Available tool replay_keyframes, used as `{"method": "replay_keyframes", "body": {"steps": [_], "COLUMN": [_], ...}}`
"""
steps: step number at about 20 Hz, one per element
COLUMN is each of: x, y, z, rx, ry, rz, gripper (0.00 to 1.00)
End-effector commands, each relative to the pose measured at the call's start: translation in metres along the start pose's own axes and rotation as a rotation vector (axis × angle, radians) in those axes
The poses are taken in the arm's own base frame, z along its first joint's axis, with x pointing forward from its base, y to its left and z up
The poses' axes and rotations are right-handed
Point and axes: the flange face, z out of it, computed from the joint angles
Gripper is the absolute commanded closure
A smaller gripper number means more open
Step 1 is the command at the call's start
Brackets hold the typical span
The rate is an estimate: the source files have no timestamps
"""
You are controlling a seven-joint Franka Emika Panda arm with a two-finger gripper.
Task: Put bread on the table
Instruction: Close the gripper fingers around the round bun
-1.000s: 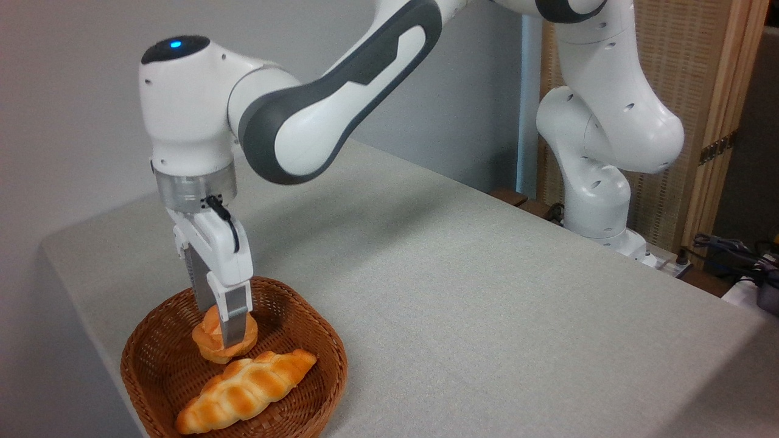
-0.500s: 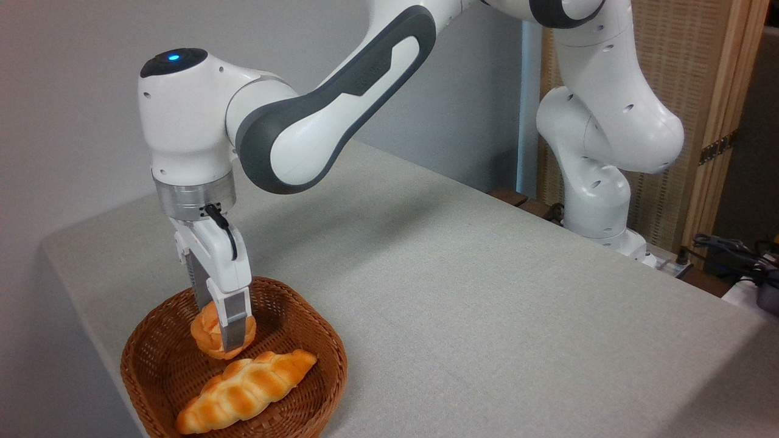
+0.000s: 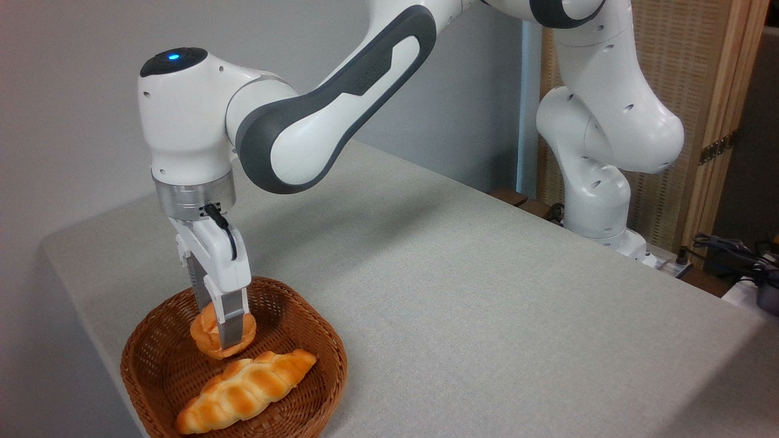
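Closing hand around bread | over basket, lower left | open surface lies right

- Bright, even indoor light; colours look natural and nothing is washed out.
- The arm casts a soft, diffuse shadow on the table beneath and behind it, towards the far left.
- Mild sheen on the arm's white shells, no harsh glare.
- The basket interior is slightly shaded.
- Slightly soft, grainy picture; the far right background is dimmer.
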Motion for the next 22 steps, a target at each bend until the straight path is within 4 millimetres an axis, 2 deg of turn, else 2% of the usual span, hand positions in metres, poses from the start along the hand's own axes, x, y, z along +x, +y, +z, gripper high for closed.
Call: {"method": "replay_keyframes", "body": {"steps": [1,3,6,12,17,21,22], "x": [0.0024,0.0028,0.0025,0.0030,0.0026,0.0029,0.0030], "y": [-0.0045,-0.0093,-0.0104,-0.0097,-0.0104,-0.0096,-0.0095], "z": [-0.0045,-0.0118,-0.0126,-0.0115,-0.0131,-0.0129,-0.0129], "rx": [0.019,0.029,0.031,0.029,0.029,0.028,0.027], "ry": [0.013,0.023,0.024,0.023,0.023,0.022,0.022], "rz": [0.014,0.007,0.005,0.007,0.003,0.002,0.003], "gripper": [0.65,0.65,0.72,0.73,0.84,0.85,0.88]}}
